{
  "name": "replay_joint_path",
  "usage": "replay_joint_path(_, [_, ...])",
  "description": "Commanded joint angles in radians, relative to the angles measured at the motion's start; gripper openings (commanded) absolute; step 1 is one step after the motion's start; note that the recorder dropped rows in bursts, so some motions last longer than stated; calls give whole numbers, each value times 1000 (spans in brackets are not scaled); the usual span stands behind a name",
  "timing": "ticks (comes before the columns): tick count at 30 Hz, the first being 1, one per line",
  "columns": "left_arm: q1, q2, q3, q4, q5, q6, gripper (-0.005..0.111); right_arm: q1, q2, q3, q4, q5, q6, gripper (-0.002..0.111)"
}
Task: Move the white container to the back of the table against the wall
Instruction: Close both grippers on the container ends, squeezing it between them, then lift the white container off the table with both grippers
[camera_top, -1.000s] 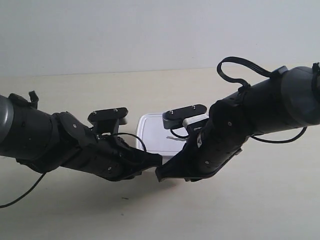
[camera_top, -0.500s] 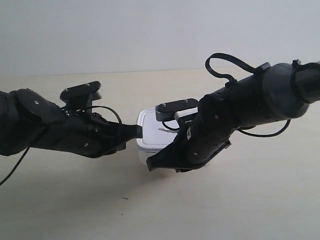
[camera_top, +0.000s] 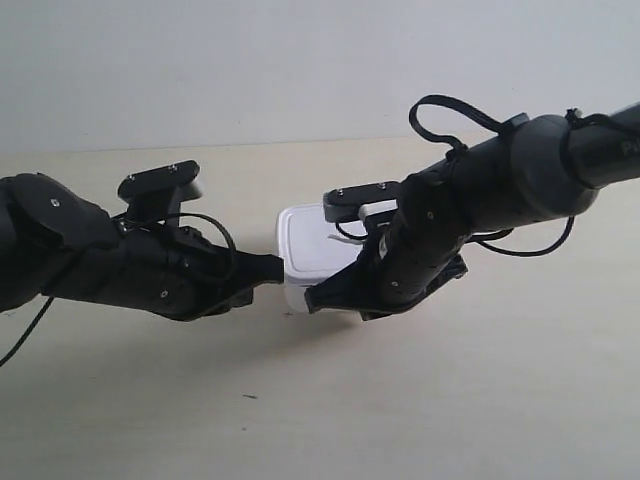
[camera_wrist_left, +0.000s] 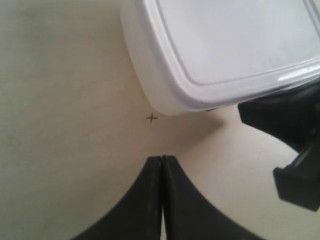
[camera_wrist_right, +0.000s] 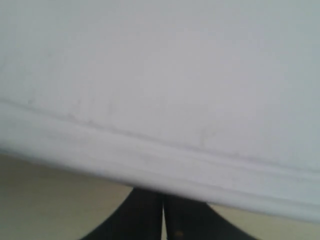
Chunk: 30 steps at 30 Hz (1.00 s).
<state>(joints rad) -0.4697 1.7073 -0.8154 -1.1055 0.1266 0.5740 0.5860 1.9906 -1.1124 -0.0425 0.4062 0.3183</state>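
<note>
The white container (camera_top: 312, 245) sits lid-on in the middle of the table (camera_top: 450, 400), well short of the wall (camera_top: 300, 60). In the left wrist view the white container (camera_wrist_left: 225, 50) lies ahead of my left gripper (camera_wrist_left: 161, 158), which is shut, empty and a short way off its corner. My left gripper (camera_top: 278, 268) belongs to the arm at the exterior view's left. My right gripper (camera_wrist_right: 163, 196) is shut, its tips pressed against the side of the white container (camera_wrist_right: 160, 75) just below the lid's rim. My right gripper (camera_top: 312, 298) is at the box's near side, and my right gripper (camera_wrist_left: 285, 125) also shows beside the box.
A small pencilled cross (camera_wrist_left: 152, 118) marks the table by the container's corner. A tiny dark speck (camera_top: 250, 396) lies nearer the front. A black cable loop (camera_top: 450, 115) arches over the right arm. Bare table stretches behind the box up to the wall.
The right gripper has pushed forward and the container has slid a little toward the back. The left arm drew back from the box and is still moving.
</note>
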Motion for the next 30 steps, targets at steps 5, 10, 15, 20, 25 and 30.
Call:
replay_joint_path(5, [2, 41, -23, -32, 33, 4, 0, -31, -97, -11, -8, 60, -2, 0])
replay_joint_path(10, [-3, 88, -87, -66, 122, 4, 0, -42, -144, -11, -8, 113, -2, 0])
replay_joint_path(15, [-8, 114, -97, -83, 122, 6, 0, -54, -146, 1, -8, 165, -2, 0])
replay_joint_path(20, [-12, 139, -110, -99, 126, 9, 0, -62, -146, 32, -8, 159, 16, 0])
replay_joint_path(25, [-29, 173, -142, -124, 138, 25, 0, -124, -146, 57, -8, 134, 22, 0])
replay_joint_path(30, [-43, 185, -175, -126, 110, 33, 0, -174, -150, 59, 50, 116, -14, 0])
